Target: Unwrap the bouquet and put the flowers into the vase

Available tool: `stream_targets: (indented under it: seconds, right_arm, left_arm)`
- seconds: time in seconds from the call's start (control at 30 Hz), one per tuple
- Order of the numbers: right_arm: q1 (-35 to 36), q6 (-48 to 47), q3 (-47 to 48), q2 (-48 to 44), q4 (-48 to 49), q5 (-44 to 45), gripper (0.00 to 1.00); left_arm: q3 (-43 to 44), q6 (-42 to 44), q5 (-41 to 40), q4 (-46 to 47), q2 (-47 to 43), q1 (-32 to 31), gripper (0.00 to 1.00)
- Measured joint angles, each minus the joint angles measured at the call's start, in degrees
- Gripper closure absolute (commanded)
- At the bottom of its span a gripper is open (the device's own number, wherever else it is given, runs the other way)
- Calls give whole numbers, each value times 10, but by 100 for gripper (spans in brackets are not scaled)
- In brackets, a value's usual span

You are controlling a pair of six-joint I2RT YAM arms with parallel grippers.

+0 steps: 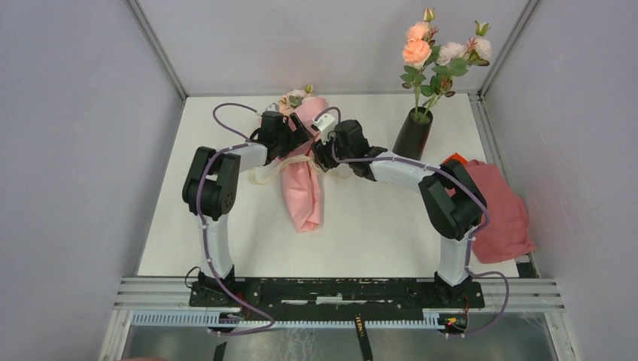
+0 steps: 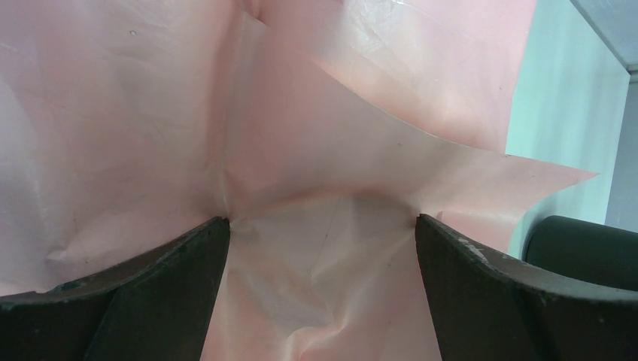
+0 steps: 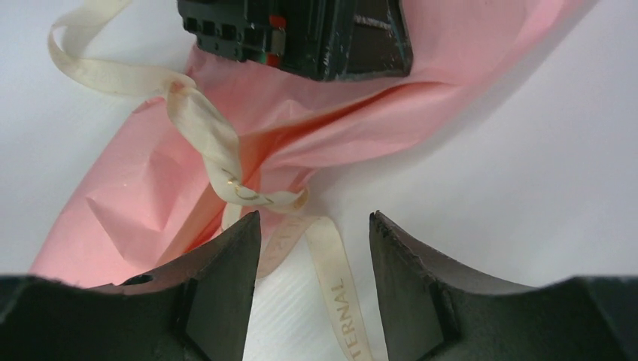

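Bouquet [image 2: 150, 113] paper close ahead, betw. L gripper [image 2: 322, 220] spread jaws

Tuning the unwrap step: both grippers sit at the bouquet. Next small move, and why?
Probably move the right gripper left onto the ribbon of the bouquet and close it there, while the left gripper stays still and open. The right gripper stands open over the ribbon, gripping nothing, so a pinch on the ribbon seems the way to go on unwrapping.

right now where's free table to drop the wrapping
Free: the table in front of the bouquet, between the arm bases; the left edge. Crowded: left gripper and right gripper at the ribbon; vase and cloth on the right.
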Motion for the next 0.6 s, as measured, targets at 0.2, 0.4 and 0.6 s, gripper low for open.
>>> stream_targets:
  seconds: [0.2,0.4,0.6]
  right_arm:
    - [4,8,16,4,6,-23,36]
    - [5,12,52,41,7,-37,35]
    - [5,17,83,86,6,-49,46]
  left_arm:
    - [0,0,0,0,0,0,0]
    - [0,0,0,0,0,0,0]
    - [0,0,0,0,0,1,0]
